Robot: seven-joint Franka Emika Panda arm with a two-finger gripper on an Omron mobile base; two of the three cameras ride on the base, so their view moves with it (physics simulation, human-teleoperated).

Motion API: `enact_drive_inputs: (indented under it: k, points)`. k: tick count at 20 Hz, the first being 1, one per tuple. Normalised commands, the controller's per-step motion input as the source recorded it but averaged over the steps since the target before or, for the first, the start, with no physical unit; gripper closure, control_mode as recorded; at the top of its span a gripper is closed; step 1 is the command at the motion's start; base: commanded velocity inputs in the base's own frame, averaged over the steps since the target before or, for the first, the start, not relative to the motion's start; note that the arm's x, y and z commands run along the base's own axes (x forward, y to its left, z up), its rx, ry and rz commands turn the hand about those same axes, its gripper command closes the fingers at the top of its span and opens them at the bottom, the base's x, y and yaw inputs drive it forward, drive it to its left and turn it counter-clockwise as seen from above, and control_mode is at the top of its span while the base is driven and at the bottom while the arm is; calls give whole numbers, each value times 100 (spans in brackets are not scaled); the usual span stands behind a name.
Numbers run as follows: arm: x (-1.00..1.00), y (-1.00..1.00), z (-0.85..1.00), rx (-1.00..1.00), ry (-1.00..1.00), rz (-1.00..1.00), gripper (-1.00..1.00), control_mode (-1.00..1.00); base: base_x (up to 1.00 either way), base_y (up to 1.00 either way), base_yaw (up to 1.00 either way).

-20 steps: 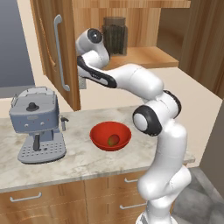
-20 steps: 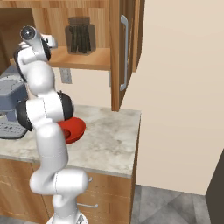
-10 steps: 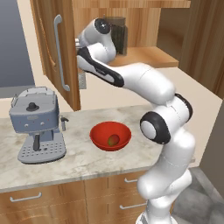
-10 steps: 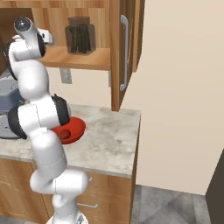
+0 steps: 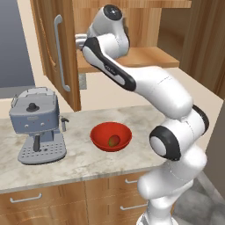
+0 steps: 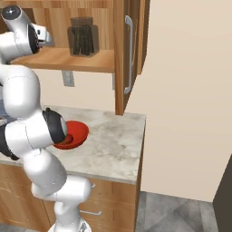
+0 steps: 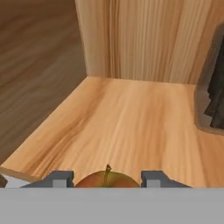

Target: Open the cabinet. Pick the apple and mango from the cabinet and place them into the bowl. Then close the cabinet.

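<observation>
Cabinet [image 5: 52, 48] doors swung wide, shelf [image 7: 131, 127] exposed. Hand [image 7: 106, 178] at shelf level inside cabinet, fingers [image 7: 59, 178] part-spread, apple [image 7: 106, 180] sitting between them with stem up; grip contact cannot be told. Dark jar [image 6: 82, 37] on shelf to one side. Red bowl [image 5: 99, 132] on counter [image 5: 79, 162] holding mango [image 5: 114, 140]; grey coffee machine [image 5: 37, 125] beside bowl.

Glossy white rounded arm [image 5: 158, 88] segments, black joint rings, small grey fingertips [image 7: 60, 178].
</observation>
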Motion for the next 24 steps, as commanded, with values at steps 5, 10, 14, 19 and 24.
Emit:
enact_drive_inputs:
  k: [5, 10, 14, 19, 24]
  points:
    - [-92, -44, 0, 0, 13, -4, 100, -100, 0, 0, 0]
    - [-68, -51, -10, 0, 11, 0, 100, -100, 0, 0, 0]
    - [-19, -39, -34, -1, 6, 0, 100, -100, 0, 0, 0]
    - [-9, -26, -64, -6, 10, 0, 100, -100, 0, 0, 0]
    - [-7, -22, -72, -8, 8, 0, 100, -100, 0, 0, 0]
